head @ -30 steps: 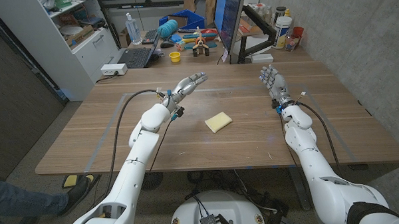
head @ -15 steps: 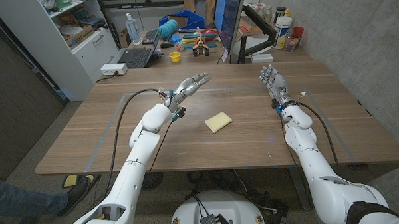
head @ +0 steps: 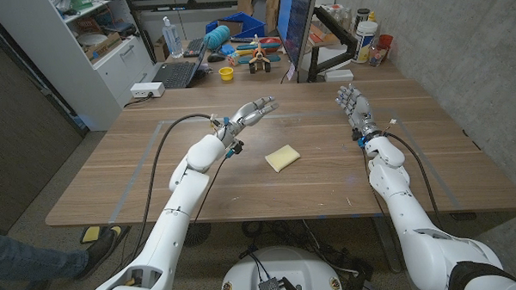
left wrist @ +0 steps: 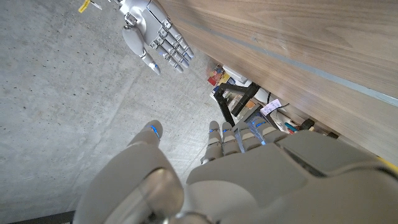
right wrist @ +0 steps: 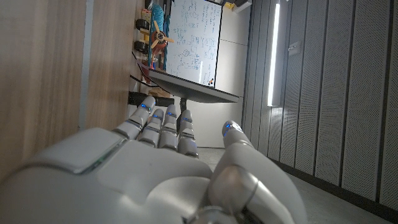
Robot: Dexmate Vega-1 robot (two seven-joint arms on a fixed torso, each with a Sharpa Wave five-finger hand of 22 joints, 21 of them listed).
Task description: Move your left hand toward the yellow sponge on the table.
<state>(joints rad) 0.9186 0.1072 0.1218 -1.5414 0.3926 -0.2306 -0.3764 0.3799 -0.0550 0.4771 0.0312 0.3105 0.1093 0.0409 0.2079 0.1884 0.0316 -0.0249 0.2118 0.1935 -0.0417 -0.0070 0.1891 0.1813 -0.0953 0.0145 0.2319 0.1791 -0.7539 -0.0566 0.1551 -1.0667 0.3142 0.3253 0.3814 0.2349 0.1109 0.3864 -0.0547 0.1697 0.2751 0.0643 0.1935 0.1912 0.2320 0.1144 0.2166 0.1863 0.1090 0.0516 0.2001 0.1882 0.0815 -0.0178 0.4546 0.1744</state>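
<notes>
A: Where is the flat yellow rectangular sponge (head: 282, 158) at this moment?

B: It lies on the brown wooden counter (head: 199, 186), about in the middle, with one corner turned a little toward the far edge. Nothing touches it.

A: And the left robot hand (head: 250, 112)?

B: It is above the counter, behind the sponge and a little to the robot's left of it, near but clearly apart. The fingers (head: 265, 103) are stretched out and a bit spread, pointing toward the far side of the counter. It holds nothing. In the left wrist view the palm of this hand (left wrist: 205, 180) is seen, also with nothing in it.

A: What about the right robot hand (head: 352, 105)?

B: It stands at the robot's right side of the counter, well apart from the sponge, fingers upward and separated, wide and holding nothing. The left wrist view shows it (left wrist: 155, 38) with the fingers spread too.

A: Anything behind the counter?

B: A dark laptop (head: 176, 74), a small yellow cup (head: 226, 74) and a blue bin (head: 237, 29) on another surface.
</notes>
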